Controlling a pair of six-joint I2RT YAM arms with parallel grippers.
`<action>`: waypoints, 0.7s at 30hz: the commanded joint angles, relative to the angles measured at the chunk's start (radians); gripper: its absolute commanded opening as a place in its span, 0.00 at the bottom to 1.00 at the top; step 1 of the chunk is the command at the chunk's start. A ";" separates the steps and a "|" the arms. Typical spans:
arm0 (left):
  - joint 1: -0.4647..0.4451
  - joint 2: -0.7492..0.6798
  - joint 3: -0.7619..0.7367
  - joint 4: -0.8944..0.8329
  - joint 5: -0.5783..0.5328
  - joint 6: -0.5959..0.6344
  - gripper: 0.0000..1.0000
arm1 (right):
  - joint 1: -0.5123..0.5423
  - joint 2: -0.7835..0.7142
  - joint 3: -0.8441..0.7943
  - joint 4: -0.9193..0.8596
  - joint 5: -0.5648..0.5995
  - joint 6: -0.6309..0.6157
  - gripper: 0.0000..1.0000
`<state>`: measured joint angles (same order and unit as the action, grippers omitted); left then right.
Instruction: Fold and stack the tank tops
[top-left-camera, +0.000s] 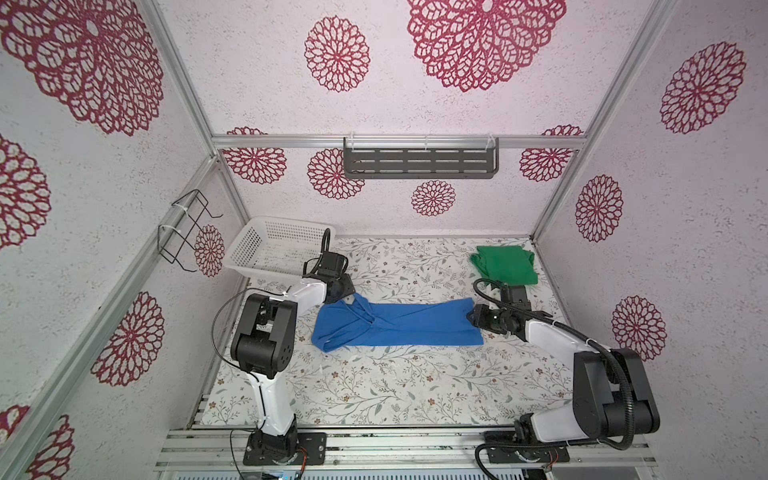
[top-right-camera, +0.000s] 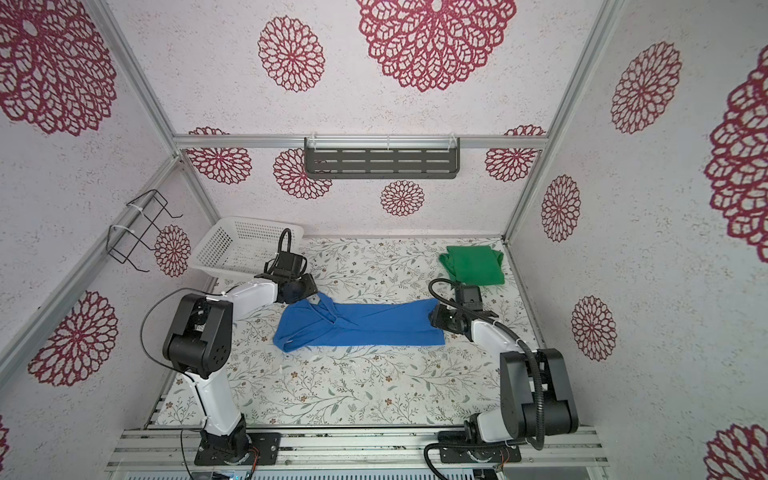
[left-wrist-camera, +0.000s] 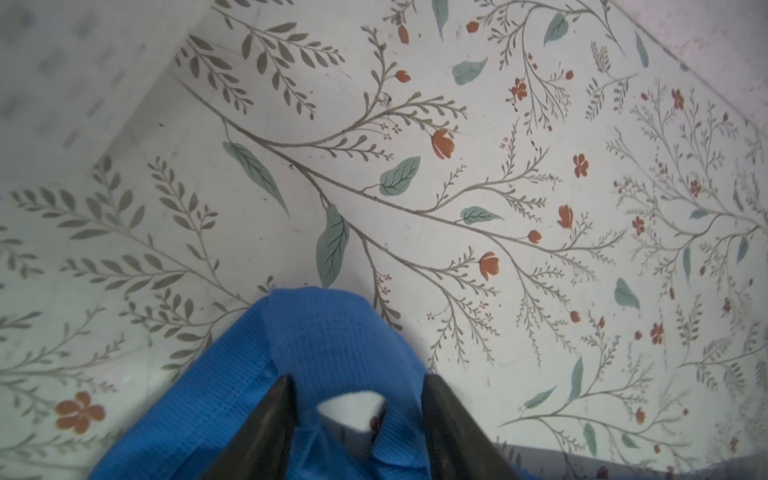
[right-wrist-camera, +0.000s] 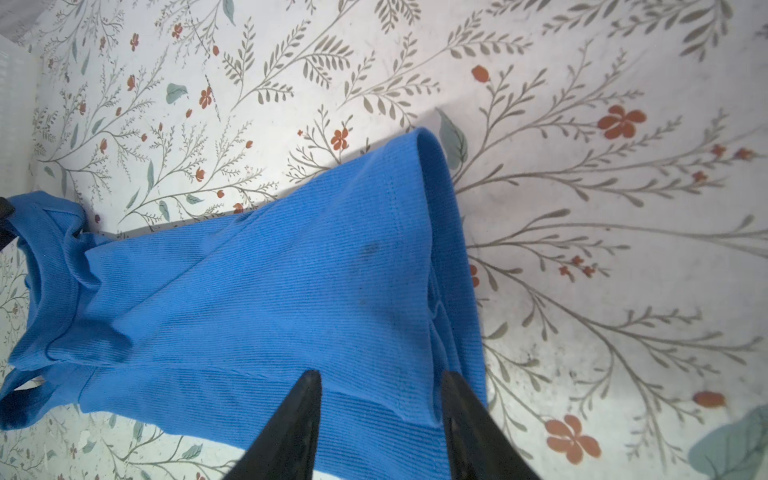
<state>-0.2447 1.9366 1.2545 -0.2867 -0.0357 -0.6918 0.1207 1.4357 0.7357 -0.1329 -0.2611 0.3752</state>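
The green top lies folded at the far right of the desk, so half the job looks done. The blue top lies mid-desk, folded lengthwise, not yet stacked. The left pincer straddles its strap end and the right pincer its hem; neither grips yet. The white basket, far left, is empty.

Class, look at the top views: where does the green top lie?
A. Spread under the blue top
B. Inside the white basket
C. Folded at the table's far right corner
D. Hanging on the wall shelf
C: the green top lies folded at the far right corner, apart from the blue top and the basket.
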 joint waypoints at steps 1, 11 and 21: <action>0.008 0.009 0.018 -0.011 0.013 -0.001 0.32 | 0.002 -0.035 0.004 -0.013 0.017 -0.024 0.50; 0.019 -0.097 -0.050 -0.019 -0.019 0.003 0.00 | 0.001 -0.041 0.005 -0.020 0.029 -0.035 0.50; 0.021 -0.345 -0.341 0.098 -0.118 -0.048 0.00 | 0.002 -0.008 -0.004 0.006 0.013 -0.027 0.50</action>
<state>-0.2344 1.6299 0.9882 -0.2462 -0.0963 -0.7048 0.1207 1.4357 0.7357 -0.1356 -0.2474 0.3592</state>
